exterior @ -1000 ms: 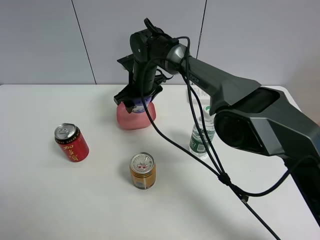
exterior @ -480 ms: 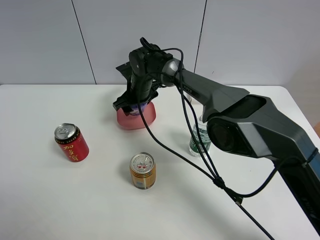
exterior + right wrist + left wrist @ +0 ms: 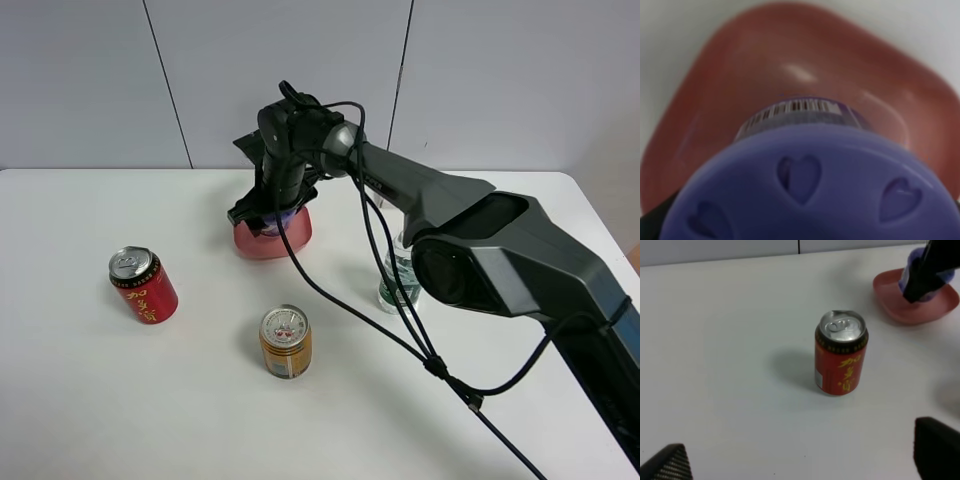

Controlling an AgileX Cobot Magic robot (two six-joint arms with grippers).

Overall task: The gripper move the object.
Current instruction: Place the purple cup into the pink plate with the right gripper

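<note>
The object, a squat tub with a lilac-purple lid [image 3: 285,216], sits low in a pink bowl [image 3: 262,243] at the back middle of the white table. My right gripper [image 3: 271,211] reaches across from the right and is shut on the tub from above. In the right wrist view the lid with heart-shaped holes [image 3: 810,190] fills the near field, with the bowl [image 3: 765,65] right under it. The left wrist view shows the tub [image 3: 912,265] in the bowl [image 3: 900,310], partly behind a black finger. My left gripper [image 3: 802,460] is open and empty.
A red can [image 3: 143,285] stands at the left, in front of my left gripper [image 3: 841,360]. A gold can [image 3: 286,342] stands in front of the bowl. A clear water bottle [image 3: 400,275] stands right of the bowl, behind the arm's black cables.
My right arm's wrist has dropped and shifted slightly back over the pink bowl, bringing the tub lower into it. The cans and bottle have not moved.
</note>
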